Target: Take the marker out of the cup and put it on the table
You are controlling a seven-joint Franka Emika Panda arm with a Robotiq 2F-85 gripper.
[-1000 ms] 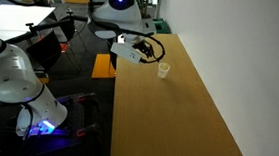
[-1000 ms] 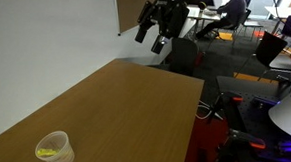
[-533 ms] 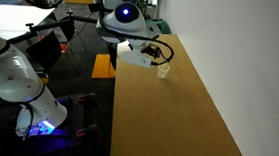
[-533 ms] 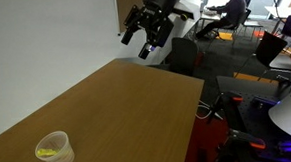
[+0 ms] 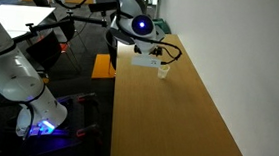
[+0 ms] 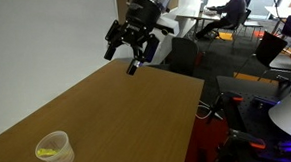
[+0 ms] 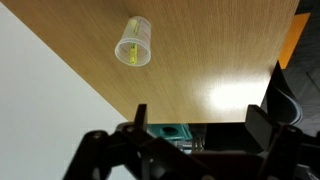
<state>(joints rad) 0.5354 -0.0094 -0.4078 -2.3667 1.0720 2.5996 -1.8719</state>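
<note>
The small translucent cup (image 6: 55, 150) stands on the light brown wooden table (image 6: 127, 112) with the yellow-green marker (image 6: 48, 152) lying inside it. The cup also shows in an exterior view (image 5: 163, 71) and in the wrist view (image 7: 135, 42), where the marker (image 7: 131, 51) is seen through its mouth. My gripper (image 6: 124, 54) hangs open and empty in the air above the table's far end, well apart from the cup. In the wrist view its two fingers (image 7: 200, 118) are spread wide with nothing between them.
A white wall (image 6: 43, 36) runs along one long side of the table. Beyond the table's far end is an office area with chairs and a seated person (image 6: 232, 8). My own base with blue light (image 5: 38, 120) stands beside the table. An orange object (image 5: 103, 66) sits below the table edge.
My gripper has moved over the table's far end toward the cup, coming lower and closer. It stays open. The cup and marker have not moved.
</note>
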